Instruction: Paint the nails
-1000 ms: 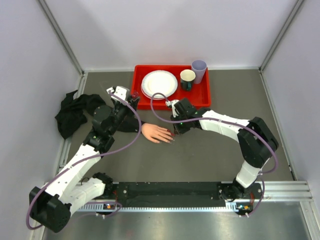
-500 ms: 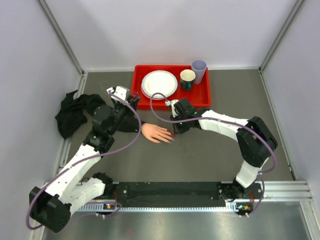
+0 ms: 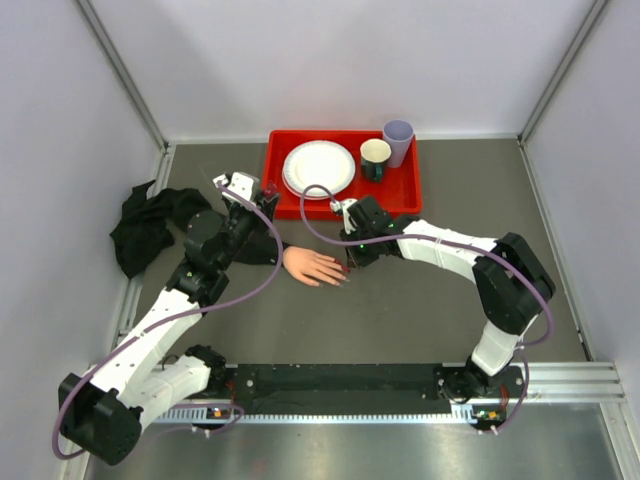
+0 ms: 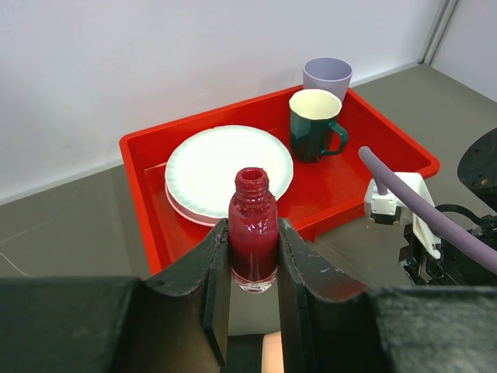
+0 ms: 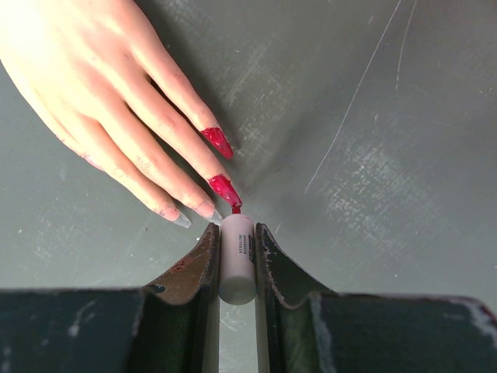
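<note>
A pale mannequin hand with a black sleeve lies flat on the table. In the right wrist view two of its nails are red; the other two seen are clear. My right gripper is shut on the white brush cap, its red tip touching the lower red nail. My left gripper is shut on an open bottle of dark red polish, held upright above the sleeve. The right gripper also shows in the top view, at the fingertips.
A red tray at the back holds a white plate, a dark green mug and a lilac cup. A black cloth lies at the left wall.
</note>
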Robot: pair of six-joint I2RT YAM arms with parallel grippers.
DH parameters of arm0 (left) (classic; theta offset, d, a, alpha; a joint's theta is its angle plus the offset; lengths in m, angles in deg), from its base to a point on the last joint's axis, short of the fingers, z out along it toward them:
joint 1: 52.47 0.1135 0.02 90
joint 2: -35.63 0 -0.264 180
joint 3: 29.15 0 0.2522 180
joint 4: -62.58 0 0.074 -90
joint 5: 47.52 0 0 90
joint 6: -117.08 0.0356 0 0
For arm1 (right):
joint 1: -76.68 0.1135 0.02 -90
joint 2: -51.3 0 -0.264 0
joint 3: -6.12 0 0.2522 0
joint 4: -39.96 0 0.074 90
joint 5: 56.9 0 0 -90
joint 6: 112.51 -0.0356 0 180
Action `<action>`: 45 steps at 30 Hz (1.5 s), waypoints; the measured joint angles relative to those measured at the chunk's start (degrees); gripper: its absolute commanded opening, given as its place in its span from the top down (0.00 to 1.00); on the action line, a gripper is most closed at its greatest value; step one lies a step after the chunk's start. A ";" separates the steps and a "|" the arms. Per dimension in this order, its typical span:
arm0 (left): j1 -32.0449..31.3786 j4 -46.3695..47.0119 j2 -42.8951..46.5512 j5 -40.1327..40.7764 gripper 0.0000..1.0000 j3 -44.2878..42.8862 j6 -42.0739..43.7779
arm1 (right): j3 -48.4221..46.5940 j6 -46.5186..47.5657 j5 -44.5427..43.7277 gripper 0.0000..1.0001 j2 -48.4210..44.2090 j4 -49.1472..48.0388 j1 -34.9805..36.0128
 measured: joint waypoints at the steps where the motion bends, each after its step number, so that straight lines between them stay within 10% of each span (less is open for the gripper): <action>1: 0.00 0.00 0.00 -0.02 1.00 0.00 -0.02 | 0.00 0.02 0.00 1.00 0.00 0.00 0.00; 27: 0.00 0.00 0.00 -0.09 1.00 0.00 -0.02 | -1.07 0.00 -1.57 1.00 -1.11 1.55 0.00; 45: 0.04 -6.38 6.49 -10.12 1.00 -0.70 -9.03 | -0.52 -3.50 -5.64 1.00 -26.05 10.75 -6.10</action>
